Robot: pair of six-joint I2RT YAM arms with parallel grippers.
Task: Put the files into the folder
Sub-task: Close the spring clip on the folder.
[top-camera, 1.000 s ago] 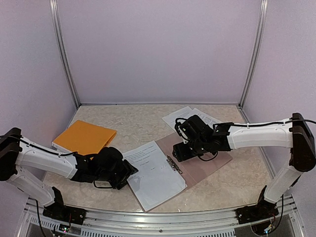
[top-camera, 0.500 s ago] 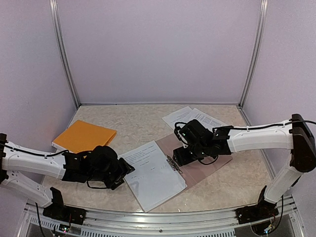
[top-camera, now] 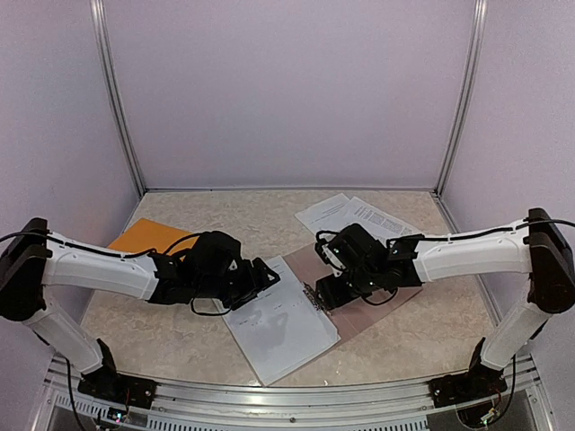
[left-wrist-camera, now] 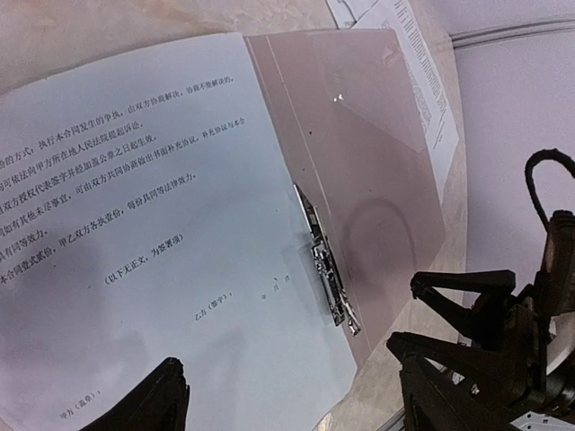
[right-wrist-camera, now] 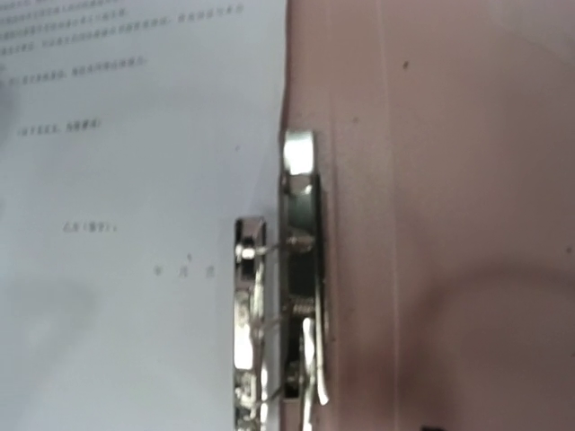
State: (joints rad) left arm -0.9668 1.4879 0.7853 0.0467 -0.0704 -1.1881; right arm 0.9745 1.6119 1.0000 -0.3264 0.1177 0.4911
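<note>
The folder (top-camera: pixel 370 316) (left-wrist-camera: pixel 359 135) (right-wrist-camera: pixel 449 180) lies open, pinkish brown, with a metal clip (top-camera: pixel 316 298) (left-wrist-camera: pixel 328 269) (right-wrist-camera: pixel 301 269) along its spine. One printed white sheet of the files (top-camera: pixel 280 319) (left-wrist-camera: pixel 162 224) (right-wrist-camera: pixel 135 180) lies on its left half, its edge at the clip. More files (top-camera: pixel 346 214) (left-wrist-camera: pixel 422 81) lie loose behind the folder. My left gripper (top-camera: pixel 263 274) (left-wrist-camera: pixel 287 368) hovers open over that sheet, holding nothing. My right gripper (top-camera: pixel 322 294) (left-wrist-camera: pixel 402 310) sits just by the clip's near end, its fingers apart. The right wrist view shows the clip close up, between the sheet and the bare folder cover.
An orange folder (top-camera: pixel 144 235) lies at the left, partly under my left arm. The marbled table (top-camera: pixel 225 215) is walled by lilac panels on three sides. A metal rail (top-camera: pixel 287 395) runs along the near edge.
My left arm swung from the sheet's near-left edge forward and right to its far-left corner, and its jaws opened wider. My right gripper shifted slightly left and nearer, staying over the clip.
</note>
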